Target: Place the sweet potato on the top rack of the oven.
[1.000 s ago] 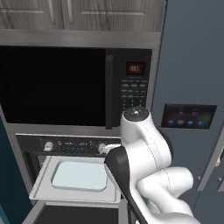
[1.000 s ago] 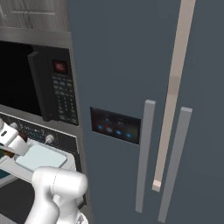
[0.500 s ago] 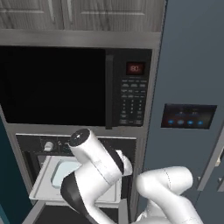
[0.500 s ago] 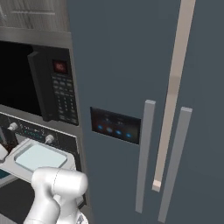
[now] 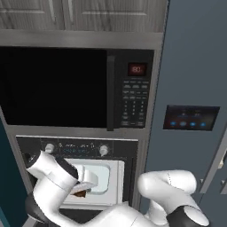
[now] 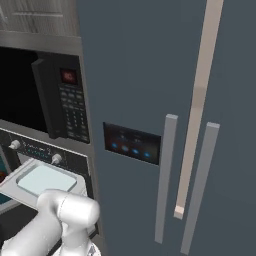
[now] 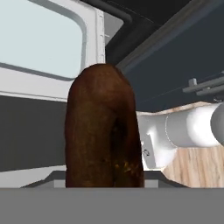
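The sweet potato (image 7: 103,131), brown and elongated, stands upright close to the hand camera, and my gripper (image 5: 81,190) is shut on it. In the left base view a brown bit of the sweet potato (image 5: 80,193) shows under the hand, over the front left part of the pulled-out top rack (image 5: 108,177). The rack's pale recessed centre (image 7: 39,37) lies just beyond the tuber in the hand view. The black oven (image 5: 75,145) with its two silver knobs sits right above the rack. From the right base view the rack (image 6: 42,179) juts out under the control strip.
A black microwave (image 5: 80,86) with keypad and red display sits above the oven. To the right stands the tall grey-blue fridge (image 5: 190,117) with a lit panel and long handles (image 6: 165,175). My own arm's elbow curves across below the rack's front edge.
The arm has swung from the right of the rack to its left front, bringing the hand down low over the rack's front. The sweet potato stays gripped.
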Motion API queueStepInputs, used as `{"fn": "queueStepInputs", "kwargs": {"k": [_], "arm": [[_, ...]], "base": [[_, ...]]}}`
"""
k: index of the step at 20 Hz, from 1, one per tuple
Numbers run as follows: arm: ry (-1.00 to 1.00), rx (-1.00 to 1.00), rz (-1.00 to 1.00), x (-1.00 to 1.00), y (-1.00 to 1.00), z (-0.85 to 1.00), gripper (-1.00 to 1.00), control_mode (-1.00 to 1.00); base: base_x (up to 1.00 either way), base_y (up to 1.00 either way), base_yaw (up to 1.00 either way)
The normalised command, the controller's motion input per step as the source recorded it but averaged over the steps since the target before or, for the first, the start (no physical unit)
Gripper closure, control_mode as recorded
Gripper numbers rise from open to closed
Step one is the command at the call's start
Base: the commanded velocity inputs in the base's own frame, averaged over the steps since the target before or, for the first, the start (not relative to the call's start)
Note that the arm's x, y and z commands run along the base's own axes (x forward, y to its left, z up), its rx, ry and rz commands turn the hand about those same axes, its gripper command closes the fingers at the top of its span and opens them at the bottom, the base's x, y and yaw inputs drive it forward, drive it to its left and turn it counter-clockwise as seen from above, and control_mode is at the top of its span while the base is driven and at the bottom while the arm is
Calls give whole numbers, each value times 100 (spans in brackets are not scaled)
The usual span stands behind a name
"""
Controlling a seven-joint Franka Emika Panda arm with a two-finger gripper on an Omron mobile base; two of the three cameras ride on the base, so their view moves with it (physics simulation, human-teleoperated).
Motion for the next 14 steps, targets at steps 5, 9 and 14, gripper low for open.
{"fn": "queueStepInputs", "kwargs": {"k": [5, 9, 14], "arm": [[-2, -11, -23, 40, 59, -40, 100, -100], [-32, 8, -5, 81, -9, -27, 100, -100], [-26, 19, 26, 36, -86, -46, 100, -100]], "base": [[0, 0, 0], [0, 0, 0], [0, 0, 0]]}}
